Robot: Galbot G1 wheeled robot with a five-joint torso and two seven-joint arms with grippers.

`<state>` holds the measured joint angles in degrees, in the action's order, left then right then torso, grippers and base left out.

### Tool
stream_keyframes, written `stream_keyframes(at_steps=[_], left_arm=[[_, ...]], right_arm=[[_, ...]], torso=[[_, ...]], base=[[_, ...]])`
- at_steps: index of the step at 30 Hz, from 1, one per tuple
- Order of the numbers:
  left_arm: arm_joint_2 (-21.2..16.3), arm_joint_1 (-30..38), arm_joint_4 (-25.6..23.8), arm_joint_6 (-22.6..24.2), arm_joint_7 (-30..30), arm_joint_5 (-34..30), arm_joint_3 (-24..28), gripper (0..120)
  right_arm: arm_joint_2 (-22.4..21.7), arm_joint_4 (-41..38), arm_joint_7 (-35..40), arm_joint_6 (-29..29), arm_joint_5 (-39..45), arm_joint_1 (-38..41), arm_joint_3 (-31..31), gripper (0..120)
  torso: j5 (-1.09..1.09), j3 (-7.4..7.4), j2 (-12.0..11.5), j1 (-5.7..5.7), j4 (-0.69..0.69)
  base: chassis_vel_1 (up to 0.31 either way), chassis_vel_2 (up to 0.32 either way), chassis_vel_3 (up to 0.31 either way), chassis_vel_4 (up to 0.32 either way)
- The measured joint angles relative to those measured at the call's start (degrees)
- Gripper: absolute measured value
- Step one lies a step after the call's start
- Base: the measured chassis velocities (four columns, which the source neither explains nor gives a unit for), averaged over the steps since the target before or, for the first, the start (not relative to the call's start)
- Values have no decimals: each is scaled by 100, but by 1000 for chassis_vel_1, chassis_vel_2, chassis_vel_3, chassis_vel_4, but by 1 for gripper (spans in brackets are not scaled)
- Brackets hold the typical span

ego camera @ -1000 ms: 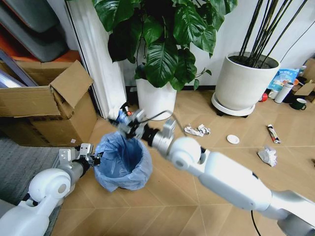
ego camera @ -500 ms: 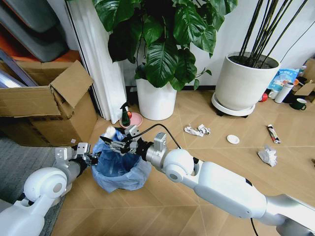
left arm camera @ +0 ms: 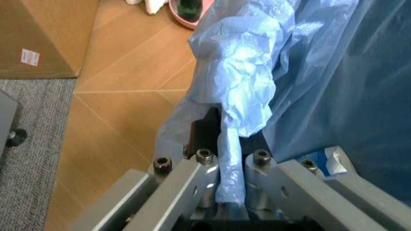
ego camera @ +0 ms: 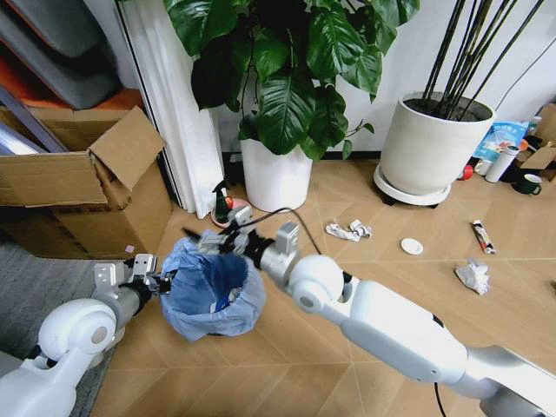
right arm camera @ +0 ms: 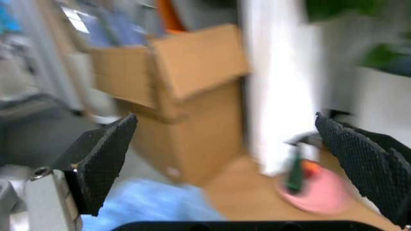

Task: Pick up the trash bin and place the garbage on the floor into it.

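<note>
Holding the bin [ego camera: 213,291] by its bag-lined rim at lower left of the head view, my left gripper [ego camera: 159,281] is clamped on the blue plastic. My right gripper [ego camera: 211,241] hangs over the bin's mouth, pads spread wide, nothing between them. Tissue [ego camera: 472,275] lies on the floor [ego camera: 391,278] at right.

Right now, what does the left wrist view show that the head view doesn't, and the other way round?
Left wrist view alone: the left end effector pinching a fold of the trash bin liner between its fingers, seen up close.

Head view alone: the right end effector above the bin's opening, and garbage on the floor: crumpled paper, a white disc, a wrapper stick and a tissue.

Both: the blue-lined bin, the wood floor, the grey mat and the cardboard box.
</note>
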<state>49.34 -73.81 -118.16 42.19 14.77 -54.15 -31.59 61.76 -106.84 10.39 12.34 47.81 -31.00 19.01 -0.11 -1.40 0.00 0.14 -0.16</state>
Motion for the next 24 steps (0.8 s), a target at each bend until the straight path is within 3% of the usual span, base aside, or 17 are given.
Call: stream_keyframes(at_steps=[8,17,24], left_arm=[[70,-122,-51,-32,-64,242,-121,0],[212,-207,-93,-50,-114,389,-130,0],[268,-299,-168,-75,-183,536,-131,0]], right_arm=[[-630,-192,253,285,-735,-1254,-1424,100],[-761,-343,381,429,-1440,-2769,-2611,100],[-756,-327,262,231,-1626,-3366,-3285,100]], torso=[[0,1,0,0,0],[0,1,0,0,0],[0,1,0,-1,2]], base=[[0,0,0,0],[0,0,0,0],[0,0,0,0]])
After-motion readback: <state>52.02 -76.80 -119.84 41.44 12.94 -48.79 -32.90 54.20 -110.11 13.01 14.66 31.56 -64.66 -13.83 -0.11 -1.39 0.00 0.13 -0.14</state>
